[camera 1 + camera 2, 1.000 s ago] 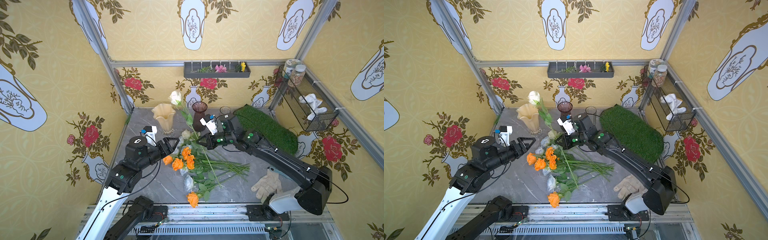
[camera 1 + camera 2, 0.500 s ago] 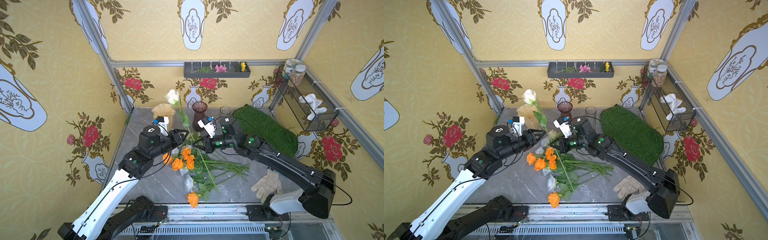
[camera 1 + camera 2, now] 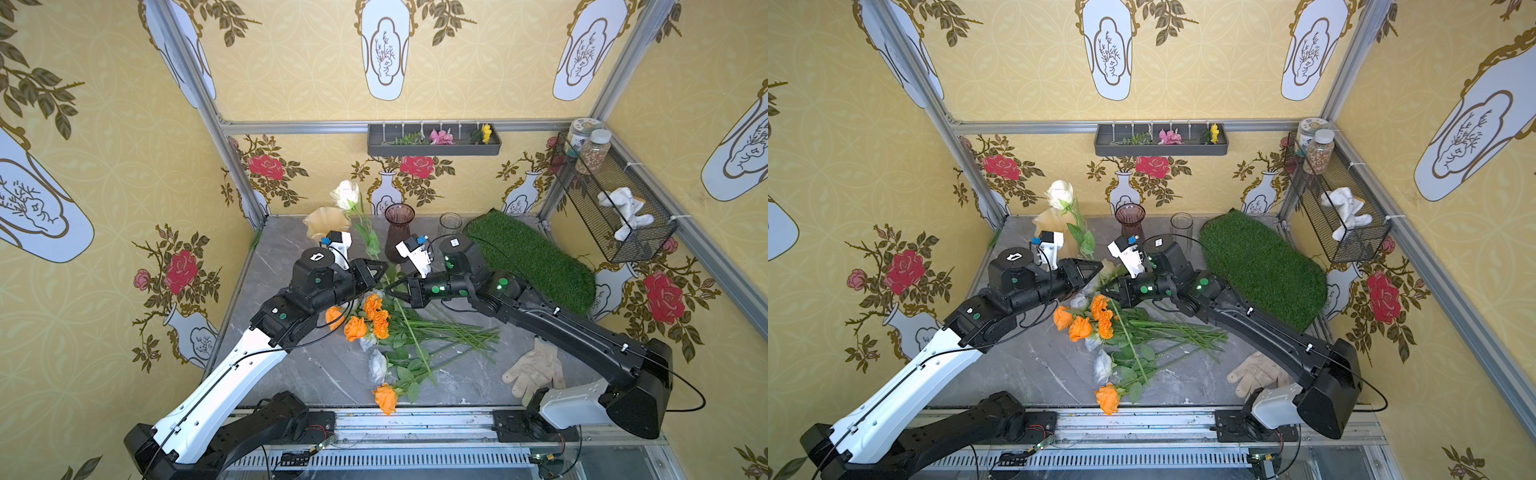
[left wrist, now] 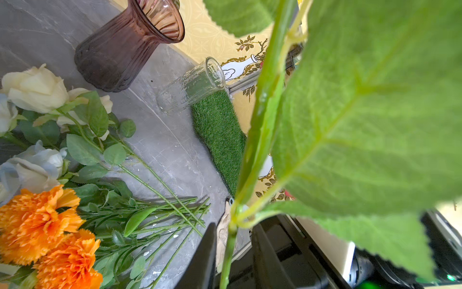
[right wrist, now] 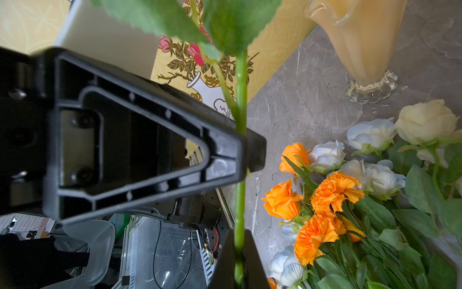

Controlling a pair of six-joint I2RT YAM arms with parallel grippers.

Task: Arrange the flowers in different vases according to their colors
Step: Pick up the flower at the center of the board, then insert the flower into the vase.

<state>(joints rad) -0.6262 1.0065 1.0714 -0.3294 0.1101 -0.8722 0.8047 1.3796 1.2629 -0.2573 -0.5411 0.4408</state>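
**Near edge.** On the surface point(image 3: 332, 374), one orange rose point(image 3: 384, 398) lies at the near edge. A pale blue-white rose point(image 3: 377, 365) lies just beyond it. A work glove point(image 3: 534, 370) lies toward the near right corner.

**Centre.** A loose pile of flowers point(image 3: 376, 311) lies flat, with the orange heads to the left and the green stems fanned out to the right.

**Above the pile.** Both arms meet on a single cream-white rose point(image 3: 345, 194), held clear of the surface. Its stem point(image 5: 240, 205) is tilted and the bloom is raised toward the far left corner.
- The right gripper point(image 5: 238, 250) is pinching the stem, with both fingers pressed against it.
- The left gripper point(image 4: 232, 240) sits just beside it, further along the stem toward the bloom. Its jaws stand either side of the stem, narrowly spread, with a gap showing on each side.

**Far edge.** Three vases stand upright in a row: the cream-yellow ruffled vase point(image 3: 326, 220) toward the far left corner, the dark purple ribbed vase point(image 3: 399, 237) near the middle, and the clear glass vase point(image 3: 451, 224) to its right. A grass mat point(image 3: 540, 262) covers the far right corner.
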